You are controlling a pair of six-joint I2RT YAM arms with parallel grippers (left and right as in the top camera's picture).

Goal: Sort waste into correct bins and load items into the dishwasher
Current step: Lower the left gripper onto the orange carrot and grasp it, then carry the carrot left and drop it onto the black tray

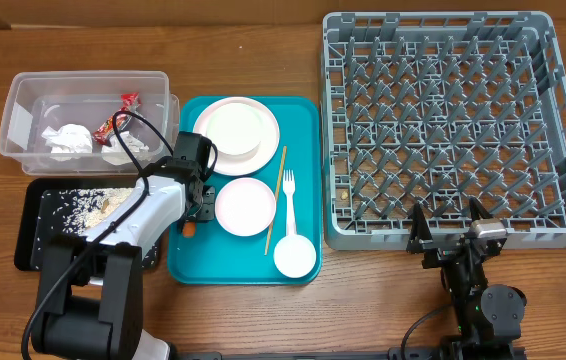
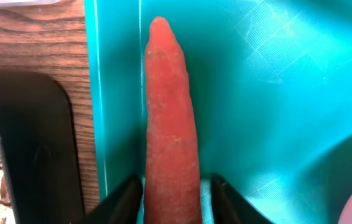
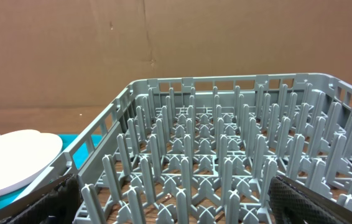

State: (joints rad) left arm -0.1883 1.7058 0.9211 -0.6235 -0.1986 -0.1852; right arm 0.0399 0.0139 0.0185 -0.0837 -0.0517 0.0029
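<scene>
Looking down from above, the carrot (image 1: pixel 190 228) is only a tiny orange bit at the left edge of the teal tray (image 1: pixel 303 120), under the left gripper (image 1: pixel 198 212). Up close, the left wrist view shows it long and lying flat. One finger (image 2: pixel 126 196) sits on each side, very near it. The jaws are part way open; I cannot tell if they pinch it. The right gripper (image 1: pixel 447 222) is wide open and holds nothing, by the rack (image 1: pixel 563 120). The red wrapper (image 1: pixel 128 100) in the tub (image 1: pixel 18 100) is too small to read.
</scene>
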